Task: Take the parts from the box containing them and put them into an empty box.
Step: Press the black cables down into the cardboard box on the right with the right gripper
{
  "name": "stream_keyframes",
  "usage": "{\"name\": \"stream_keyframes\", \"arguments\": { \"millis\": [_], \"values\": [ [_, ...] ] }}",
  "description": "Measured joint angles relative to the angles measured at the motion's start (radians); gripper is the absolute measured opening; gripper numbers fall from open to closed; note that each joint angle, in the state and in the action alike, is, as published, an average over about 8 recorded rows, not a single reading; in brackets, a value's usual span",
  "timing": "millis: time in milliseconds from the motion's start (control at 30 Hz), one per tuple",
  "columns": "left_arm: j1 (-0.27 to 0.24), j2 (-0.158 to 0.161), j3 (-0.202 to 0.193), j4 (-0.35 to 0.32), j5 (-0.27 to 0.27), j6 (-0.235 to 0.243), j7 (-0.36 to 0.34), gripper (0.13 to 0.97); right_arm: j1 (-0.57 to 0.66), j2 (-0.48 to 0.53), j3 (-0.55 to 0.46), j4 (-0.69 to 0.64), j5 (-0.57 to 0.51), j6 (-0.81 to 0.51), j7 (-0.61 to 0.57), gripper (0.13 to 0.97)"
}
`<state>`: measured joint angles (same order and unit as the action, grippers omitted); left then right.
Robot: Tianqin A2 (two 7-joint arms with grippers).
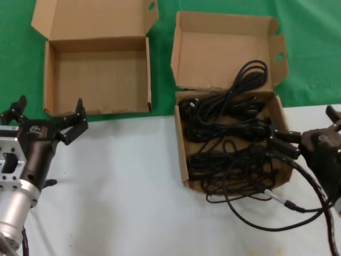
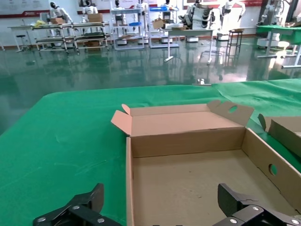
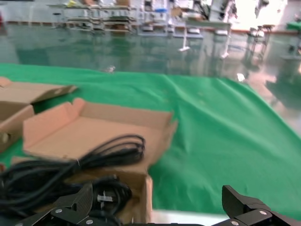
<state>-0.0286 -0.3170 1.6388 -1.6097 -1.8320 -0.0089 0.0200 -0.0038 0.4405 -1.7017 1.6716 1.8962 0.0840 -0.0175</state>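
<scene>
Right tool (image 1: 298, 143) open at the full box's (image 1: 184, 160) edge, left tool (image 1: 50, 114) open, idle; tangled cords (image 1: 229, 133) could drag neighbours out.

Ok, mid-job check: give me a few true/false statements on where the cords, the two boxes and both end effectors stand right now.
1. The wider box holds no cords. True.
2. All the power cords lie fully inside the squarer box. False: one loop runs up onto its lid, and cord spills over the front edge onto the white surface.
3. The left end effector is open and holds nothing. True.
4. The right end effector is over the wider box. False: it is at the squarer box's right edge, open.
5. Both lids are closed. False: both stand open.
</scene>
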Motion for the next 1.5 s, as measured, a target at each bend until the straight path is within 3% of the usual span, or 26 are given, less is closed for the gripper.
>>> {"name": "stream_keyframes", "arguments": {
  "millis": [100, 367, 500, 633, 833, 1067, 1267, 1500],
  "values": [
    [0.0, 0.0, 0.0, 0.0, 0.0, 0.0, 0.0, 0.894, 0.014, 0.107, -0.073, 0.052, 0.063, 0.044, -0.037, 0.966],
    [0.0, 0.0, 0.0, 0.0, 0.0, 0.0, 0.0, 0.765, 0.156, 0.422, -0.303, 0.165, 0.129, 0.04, -0.16, 0.966],
    [0.0, 0.0, 0.0, 0.0, 0.0, 0.0, 0.0, 0.692, 0.271, 0.53, -0.412, 0.172, 0.056, -0.041, -0.192, 0.966],
    [0.0, 0.0, 0.0, 0.0, 0.0, 0.0, 0.0, 0.595, 0.401, 0.578, -0.493, 0.143, -0.099, -0.173, -0.209, 0.966],
    [0.0, 0.0, 0.0, 0.0, 0.0, 0.0, 0.0, 0.469, 0.564, 0.562, -0.544, 0.08, -0.351, -0.391, -0.235, 0.966],
    [0.0, 0.0, 0.0, 0.0, 0.0, 0.0, 0.0, 0.333, 0.686, 0.449, -0.541, -0.008, -0.572, -0.597, -0.234, 0.965],
    [0.0, 0.0, 0.0, 0.0, 0.0, 0.0, 0.0, 0.23, 0.761, 0.339, -0.535, -0.104, -0.678, -0.712, -0.246, 0.953],
    [0.0, 0.0, 0.0, 0.0, 0.0, 0.0, 0.0, 0.202, 0.796, 0.265, -0.507, -0.171, -0.715, -0.773, -0.286, 0.917]
  ]
}}
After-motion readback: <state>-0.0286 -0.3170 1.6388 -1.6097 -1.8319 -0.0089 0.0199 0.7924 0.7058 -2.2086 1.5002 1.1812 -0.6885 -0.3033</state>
